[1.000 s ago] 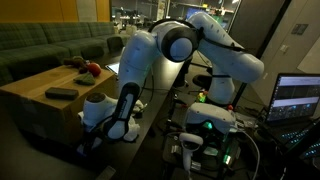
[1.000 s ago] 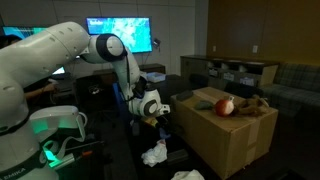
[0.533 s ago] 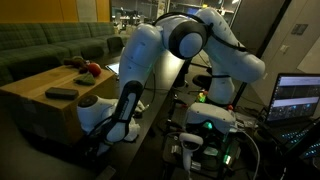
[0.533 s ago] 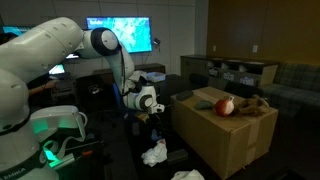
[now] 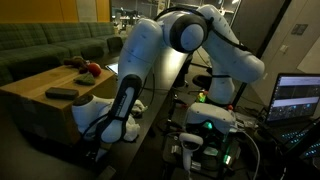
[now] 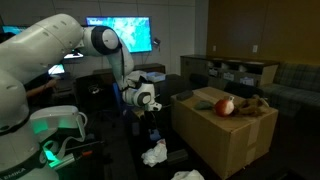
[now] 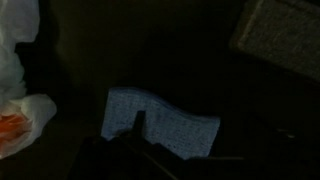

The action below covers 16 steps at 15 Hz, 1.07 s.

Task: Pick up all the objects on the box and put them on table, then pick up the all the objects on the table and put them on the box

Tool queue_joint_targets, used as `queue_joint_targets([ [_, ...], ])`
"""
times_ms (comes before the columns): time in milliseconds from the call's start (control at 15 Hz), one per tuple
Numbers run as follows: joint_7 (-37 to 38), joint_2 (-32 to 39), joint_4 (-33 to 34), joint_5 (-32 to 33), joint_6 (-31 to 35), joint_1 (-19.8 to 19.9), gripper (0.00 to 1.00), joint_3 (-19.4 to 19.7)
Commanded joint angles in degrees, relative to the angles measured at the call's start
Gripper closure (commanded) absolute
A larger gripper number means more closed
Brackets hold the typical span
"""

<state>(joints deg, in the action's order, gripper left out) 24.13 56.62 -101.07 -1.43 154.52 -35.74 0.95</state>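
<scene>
Here, a round red apple (image 6: 225,106) sits atop the tan box (image 6: 235,142).

White arm (image 5: 150,55) bent low beside box (image 5: 30,88), apple (image 5: 92,68) on top

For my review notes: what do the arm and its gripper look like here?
The arm is glossy white with rounded links and dark joint caps in both exterior views; a green light glows at its base. The gripper is white with dark fingertips.
</scene>
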Motion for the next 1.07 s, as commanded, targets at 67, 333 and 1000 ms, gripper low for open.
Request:
queue_joint_targets([
  [67, -0.1, -3.1, -1.8, -0.2, 1.6, 2.1, 0.0, -1.3],
  [333, 4.1, -3.8, -1.2, -0.3, -0.2, 1.0, 0.0, 1.0],
  [1000, 19.3, -4.1, -0.5, -2.9, -4.2, 1.8, 0.0, 1.1],
])
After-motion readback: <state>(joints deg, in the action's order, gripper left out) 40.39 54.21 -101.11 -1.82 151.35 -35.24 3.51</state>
